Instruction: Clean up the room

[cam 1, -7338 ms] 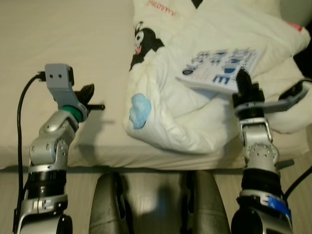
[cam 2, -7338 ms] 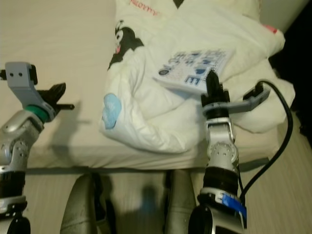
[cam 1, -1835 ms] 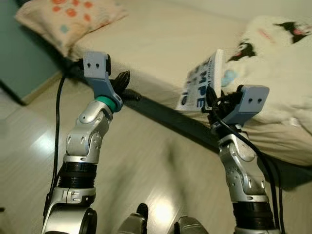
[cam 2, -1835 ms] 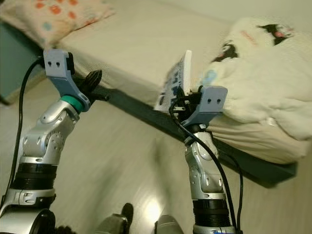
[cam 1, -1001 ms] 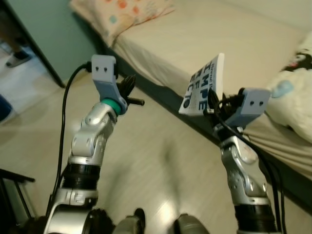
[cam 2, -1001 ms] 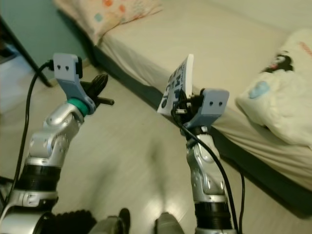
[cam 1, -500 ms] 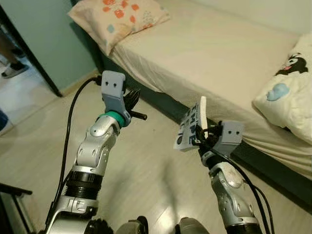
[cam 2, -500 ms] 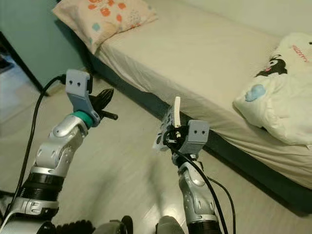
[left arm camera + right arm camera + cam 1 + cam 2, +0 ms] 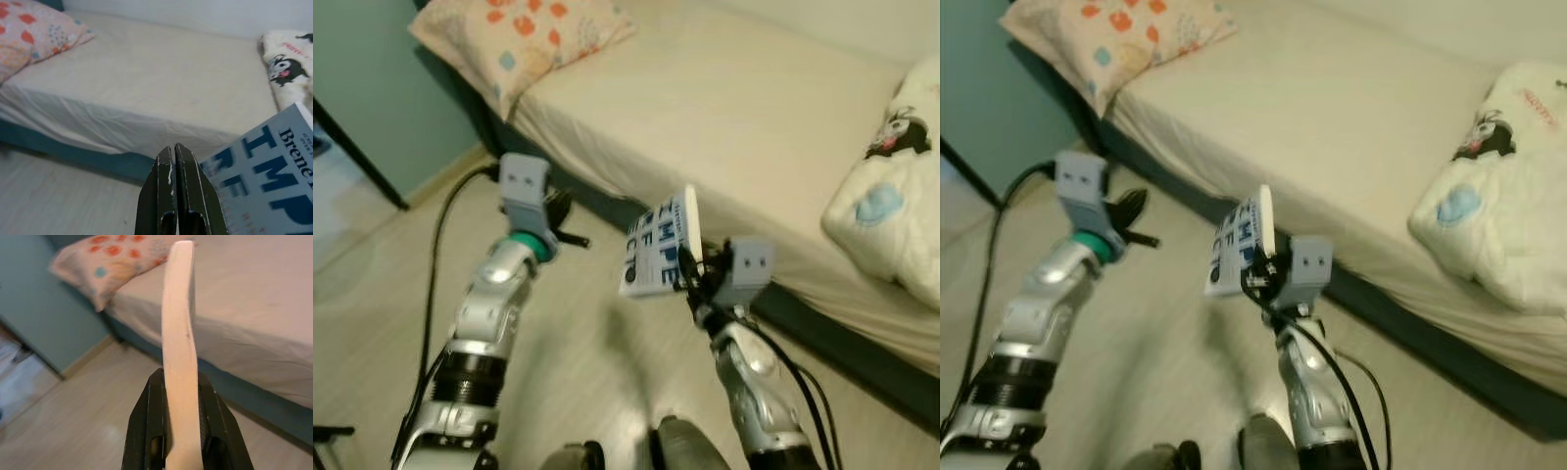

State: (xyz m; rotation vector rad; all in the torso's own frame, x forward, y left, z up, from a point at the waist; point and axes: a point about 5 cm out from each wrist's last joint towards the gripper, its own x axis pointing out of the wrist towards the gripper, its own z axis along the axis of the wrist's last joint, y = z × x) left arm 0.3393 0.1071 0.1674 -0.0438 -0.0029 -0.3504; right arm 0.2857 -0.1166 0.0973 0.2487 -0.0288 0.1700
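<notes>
The bed point(image 9: 783, 108) stood ahead, with the pillow point(image 9: 514, 34) at its left end and the bunched duvet point(image 9: 891, 211) on its right. The book point(image 9: 658, 253) stood upright over the floor point(image 9: 382, 323) before the bed, between both arms.

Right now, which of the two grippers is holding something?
The right gripper: its fingers are clamped on the edge of the book, held upright above the floor. The left gripper is shut with nothing between its fingers.

A floral pillow point(image 9: 524, 34) lies on the bed point(image 9: 773, 117), beside a teal wall point(image 9: 372, 117)
</notes>
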